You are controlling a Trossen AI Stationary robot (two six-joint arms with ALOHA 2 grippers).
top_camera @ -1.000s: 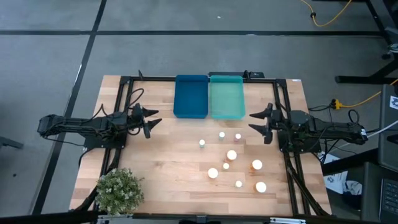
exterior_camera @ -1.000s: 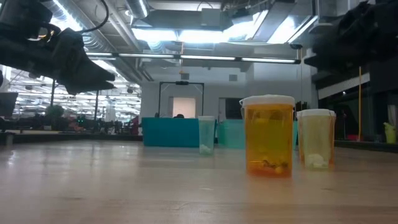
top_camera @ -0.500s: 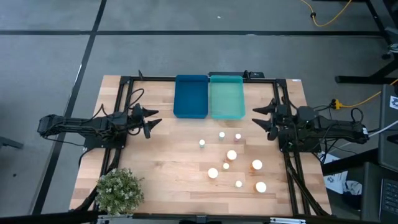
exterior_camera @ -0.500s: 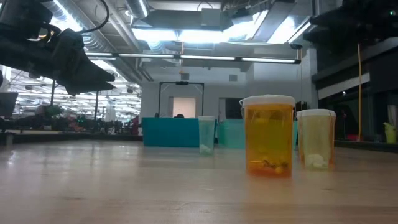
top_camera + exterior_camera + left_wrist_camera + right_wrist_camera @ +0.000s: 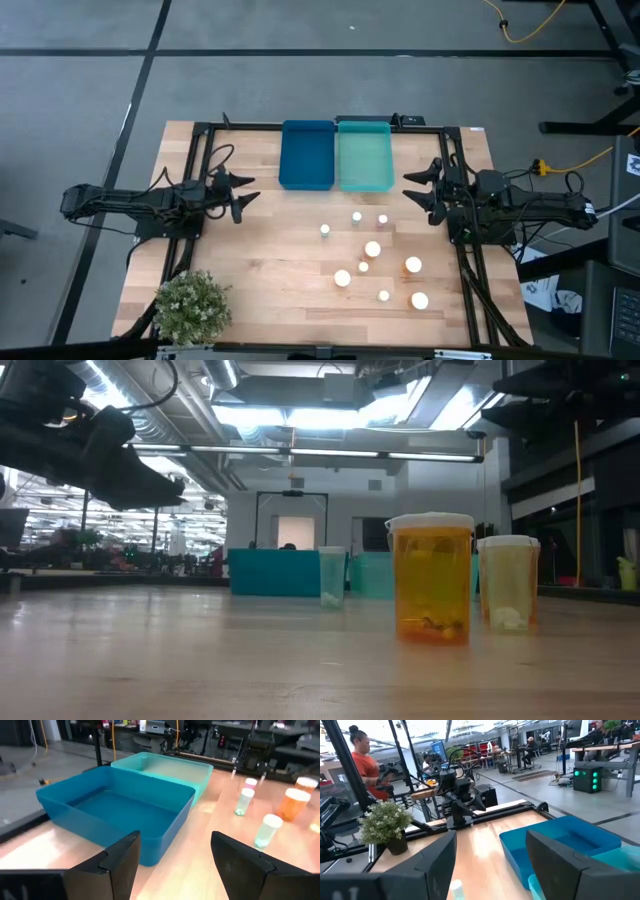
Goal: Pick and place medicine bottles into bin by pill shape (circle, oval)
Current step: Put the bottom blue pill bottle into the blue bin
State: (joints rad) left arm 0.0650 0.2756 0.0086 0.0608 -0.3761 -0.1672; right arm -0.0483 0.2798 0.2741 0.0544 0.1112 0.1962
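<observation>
Nine medicine bottles (image 5: 372, 249) standing upright and loosely scattered on the worktop (image 5: 270, 270), in front of the dark blue bin (image 5: 306, 154) and teal bin (image 5: 364, 155), probably spaced apart for easy single picks. None binned yet. Right end effector (image 5: 418, 190) hovering spread and empty, near the bottles' right. Left end effector (image 5: 247, 193) likewise spread, waiting well apart, left of the cluster.

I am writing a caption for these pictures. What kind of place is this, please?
Probably a robotics lab or workshop in a large open hall: exposed ceiling ducts, rows of workbenches with equipment, and a person working at a bench beyond the wooden table.
</observation>
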